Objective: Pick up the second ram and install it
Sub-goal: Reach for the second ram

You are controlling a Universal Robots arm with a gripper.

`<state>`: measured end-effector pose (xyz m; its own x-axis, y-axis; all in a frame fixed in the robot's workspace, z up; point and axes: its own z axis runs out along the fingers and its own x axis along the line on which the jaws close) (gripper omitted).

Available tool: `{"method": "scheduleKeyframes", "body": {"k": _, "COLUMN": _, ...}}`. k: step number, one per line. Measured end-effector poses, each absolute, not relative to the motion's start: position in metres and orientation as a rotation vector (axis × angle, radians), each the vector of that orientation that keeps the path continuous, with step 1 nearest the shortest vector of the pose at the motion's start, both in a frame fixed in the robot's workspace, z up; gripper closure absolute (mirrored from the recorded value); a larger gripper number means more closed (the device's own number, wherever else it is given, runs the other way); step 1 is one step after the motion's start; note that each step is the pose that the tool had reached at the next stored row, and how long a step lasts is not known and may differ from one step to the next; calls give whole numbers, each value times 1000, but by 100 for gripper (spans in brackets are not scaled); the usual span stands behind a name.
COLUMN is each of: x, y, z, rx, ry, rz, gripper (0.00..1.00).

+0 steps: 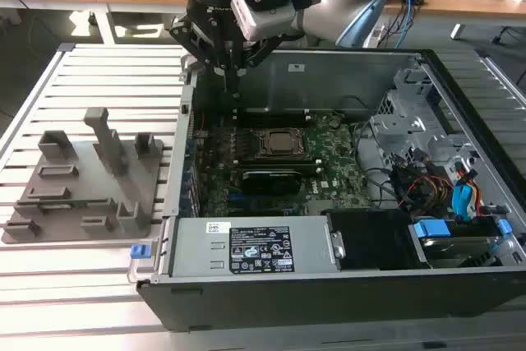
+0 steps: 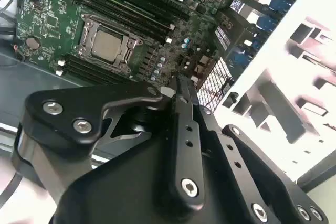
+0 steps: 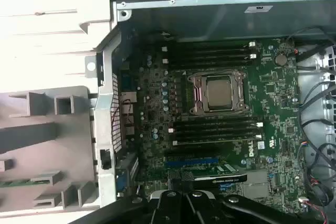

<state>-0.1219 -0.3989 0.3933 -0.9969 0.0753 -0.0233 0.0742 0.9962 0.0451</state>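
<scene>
The second ram (image 3: 14, 183), a thin green strip, lies in a recess of the grey holder (image 1: 82, 203), seen at the margin of the first wrist view; how deep it sits cannot be told. The holder rests on the slatted bench (image 1: 115, 71), towards the bench's edge on the exterior view's left, just beside the open computer case (image 1: 329, 285).

The gripper (image 1: 233, 80) hangs above the far corner of the case on the holder's side, well apart from the ram. Its jaws are drawn together to a narrow tip and nothing shows between them.

Below it in the case lies the large green motherboard (image 3: 273, 98), with the processor socket (image 3: 218, 93) near the middle. Rows of dark memory slots (image 3: 210, 56) with white latches run along both long sides of the socket; whether any of them is filled cannot be told. A grey power supply (image 1: 255, 248) lines the case's near wall.
</scene>
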Motion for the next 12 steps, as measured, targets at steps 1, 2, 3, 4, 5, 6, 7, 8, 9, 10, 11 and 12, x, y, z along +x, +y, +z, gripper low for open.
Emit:
{"method": "scheduleKeyframes", "body": {"k": 1, "x": -129, "y": -399, "z": 393, "rx": 117, "ry": 3114, "rz": 69, "gripper": 89}}
{"method": "scheduleKeyframes", "body": {"k": 2, "x": -144, "y": -399, "z": 393, "rx": 117, "ry": 3114, "rz": 69, "gripper": 89}}
{"method": "scheduleKeyframes", "body": {"k": 3, "x": -154, "y": -399, "z": 393, "rx": 116, "ry": 3114, "rz": 69, "gripper": 89}}
{"method": "scheduleKeyframes", "body": {"k": 4, "x": -163, "y": -399, "z": 393, "rx": 117, "ry": 3114, "rz": 69, "gripper": 89}}
{"method": "scheduleKeyframes", "body": {"k": 5, "x": -169, "y": -399, "z": 393, "rx": 117, "ry": 3114, "rz": 69, "gripper": 89}}
{"method": "scheduleKeyframes", "body": {"k": 6, "x": -175, "y": -399, "z": 393, "rx": 117, "ry": 3114, "rz": 69, "gripper": 89}}
{"method": "scheduleKeyframes", "body": {"k": 7, "x": -180, "y": -399, "z": 393, "rx": 117, "ry": 3114, "rz": 69, "gripper": 89}}
{"method": "scheduleKeyframes", "body": {"k": 8, "x": -191, "y": -399, "z": 393, "rx": 116, "ry": 3114, "rz": 69, "gripper": 89}}
{"method": "scheduleKeyframes", "body": {"k": 9, "x": -194, "y": -399, "z": 393, "rx": 117, "ry": 3114, "rz": 69, "gripper": 89}}
{"method": "scheduleKeyframes", "body": {"k": 10, "x": -200, "y": -399, "z": 392, "rx": 117, "ry": 3114, "rz": 69, "gripper": 89}}
{"method": "scheduleKeyframes", "body": {"k": 11, "x": -205, "y": -399, "z": 392, "rx": 116, "ry": 3114, "rz": 69, "gripper": 89}}
{"method": "scheduleKeyframes", "body": {"k": 12, "x": -211, "y": -399, "z": 392, "rx": 117, "ry": 3114, "rz": 69, "gripper": 89}}
